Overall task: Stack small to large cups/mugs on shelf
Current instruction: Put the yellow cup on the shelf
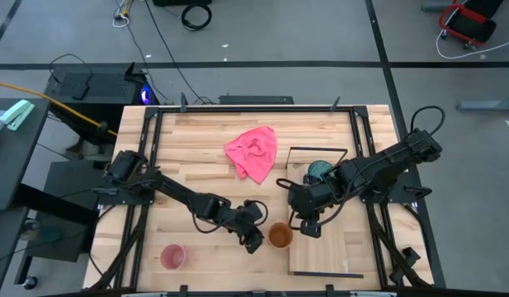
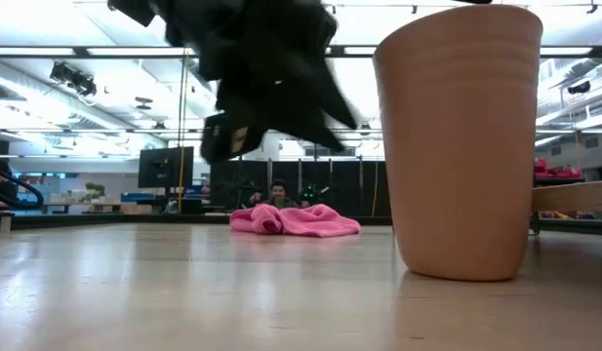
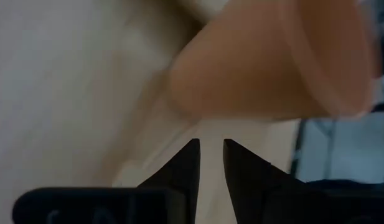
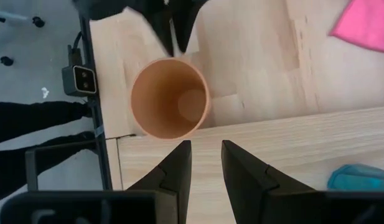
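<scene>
The orange-brown cup [image 1: 280, 236] stands upright on its base on the tabletop, just left of the shelf's [image 1: 341, 243] left edge; it also shows in the right wrist view [image 4: 170, 99]. My left gripper [image 1: 254, 241] is part open, close by the cup's left side [image 3: 266, 62]. My right gripper [image 1: 310, 227] is part open and empty above the shelf's left edge [image 4: 272, 143], pointing down. The teal tumbler [image 1: 320, 172] lies or stands at the shelf's far end. The small pink cup [image 1: 172, 256] stands on the tabletop at the near left. My left gripper's parted fingertips [image 4: 174, 43] come slanting down from the table's left, right up to the orange-brown cup's rim [image 4: 155, 67]. I cannot tell whether they touch it. The cup stands upright on the tabletop.
A pink cloth [image 1: 252, 153] lies crumpled on the tabletop beyond the cups. The shelf's thin black wire frame [image 1: 316, 150] is at its far end. Black rails [image 1: 147, 165] run along the table's left and right sides. A person shows in the room behind [image 2: 278, 192].
</scene>
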`<action>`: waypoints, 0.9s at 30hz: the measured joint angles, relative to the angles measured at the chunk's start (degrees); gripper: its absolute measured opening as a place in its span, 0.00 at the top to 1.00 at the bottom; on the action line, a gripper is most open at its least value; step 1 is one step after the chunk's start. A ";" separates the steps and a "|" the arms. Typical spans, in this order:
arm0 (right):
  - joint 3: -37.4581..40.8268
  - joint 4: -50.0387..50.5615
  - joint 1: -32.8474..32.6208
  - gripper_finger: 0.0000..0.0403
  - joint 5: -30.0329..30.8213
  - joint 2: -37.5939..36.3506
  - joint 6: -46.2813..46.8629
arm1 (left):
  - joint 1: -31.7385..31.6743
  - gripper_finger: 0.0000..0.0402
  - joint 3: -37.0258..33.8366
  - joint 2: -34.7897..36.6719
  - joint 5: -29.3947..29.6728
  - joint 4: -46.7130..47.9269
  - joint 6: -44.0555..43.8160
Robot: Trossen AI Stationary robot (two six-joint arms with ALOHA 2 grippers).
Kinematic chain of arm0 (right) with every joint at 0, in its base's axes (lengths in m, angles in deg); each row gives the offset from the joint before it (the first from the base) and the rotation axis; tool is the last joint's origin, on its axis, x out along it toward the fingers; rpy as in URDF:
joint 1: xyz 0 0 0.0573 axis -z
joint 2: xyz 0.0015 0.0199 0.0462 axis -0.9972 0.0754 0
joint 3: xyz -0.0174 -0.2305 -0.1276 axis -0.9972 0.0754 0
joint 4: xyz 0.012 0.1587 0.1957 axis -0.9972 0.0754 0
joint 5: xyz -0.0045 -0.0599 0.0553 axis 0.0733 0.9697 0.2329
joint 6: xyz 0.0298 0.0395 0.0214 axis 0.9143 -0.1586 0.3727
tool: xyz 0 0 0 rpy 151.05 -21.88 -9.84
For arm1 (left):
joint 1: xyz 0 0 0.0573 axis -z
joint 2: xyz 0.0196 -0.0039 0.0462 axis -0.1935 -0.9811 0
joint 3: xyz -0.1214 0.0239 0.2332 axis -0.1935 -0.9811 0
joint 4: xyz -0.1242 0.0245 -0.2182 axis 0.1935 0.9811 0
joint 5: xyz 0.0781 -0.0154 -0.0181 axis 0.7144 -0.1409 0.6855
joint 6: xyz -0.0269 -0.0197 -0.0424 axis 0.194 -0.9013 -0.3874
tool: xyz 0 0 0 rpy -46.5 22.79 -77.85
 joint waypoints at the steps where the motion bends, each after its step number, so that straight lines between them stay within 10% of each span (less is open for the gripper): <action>1: 0.00 0.00 -0.01 0.76 -0.14 0.00 0.00 | 0.02 0.81 0.00 0.33 -0.02 2.27 -0.02; 16: 0.04 0.52 0.34 0.76 -3.07 6.65 2.03 | -6.96 0.82 -0.04 8.95 2.12 29.98 3.38; 27: 0.02 -0.89 1.38 0.76 -1.85 9.80 2.53 | -18.05 0.81 -0.04 11.16 2.65 31.33 9.14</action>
